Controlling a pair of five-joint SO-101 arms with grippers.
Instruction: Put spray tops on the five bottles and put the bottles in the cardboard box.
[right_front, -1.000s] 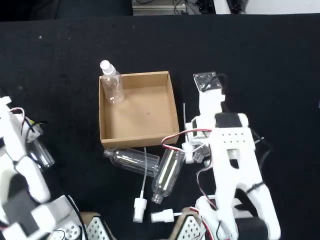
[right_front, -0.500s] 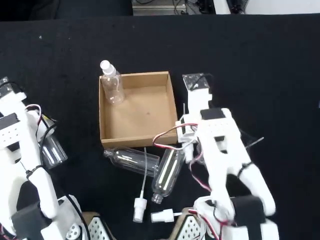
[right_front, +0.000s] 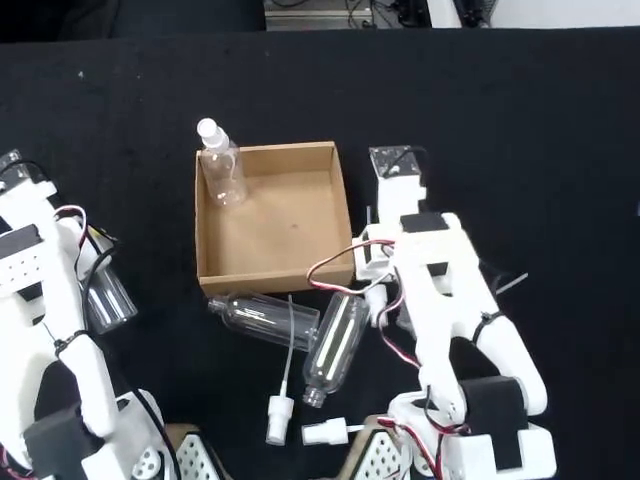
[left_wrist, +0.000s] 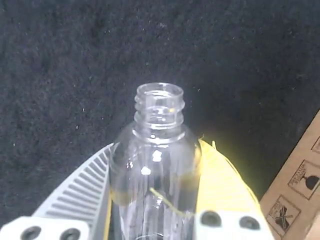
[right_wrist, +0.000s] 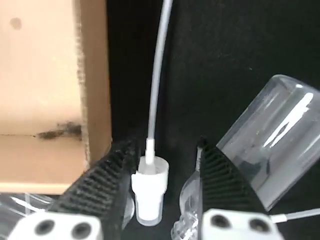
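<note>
Between the toothed fingers (left_wrist: 85, 185) of my left gripper (left_wrist: 155, 200) stands a clear open-necked bottle (left_wrist: 159, 145), gripper shut on it. In the high view that bottle (right_front: 108, 300) is left of the cardboard box (right_front: 345, 215). My right gripper (right_wrist: 162, 200) is part open around a white spray top (right_wrist: 149, 192) whose thin tube (right_wrist: 157, 75) runs along the box wall (right_wrist: 92, 75). From above, this gripper (right_front: 382, 292) sits by the box's near right corner. One bottle with a spray top (right_front: 222, 165) stands in the box's far left corner.
Two clear bottles (right_front: 265, 318) (right_front: 335, 345) lie in front of the box. Two loose spray tops (right_front: 280, 405) (right_front: 325, 432) rest near the front edge. Another clear bottle's rounded end (right_wrist: 270, 145) lies close beside my right gripper. Black cloth covers the table (right_front: 520, 120).
The left arm has carried its bottle away from the front edge and slightly toward the box. The right arm has shifted left against the box corner, and the box slid slightly left.
</note>
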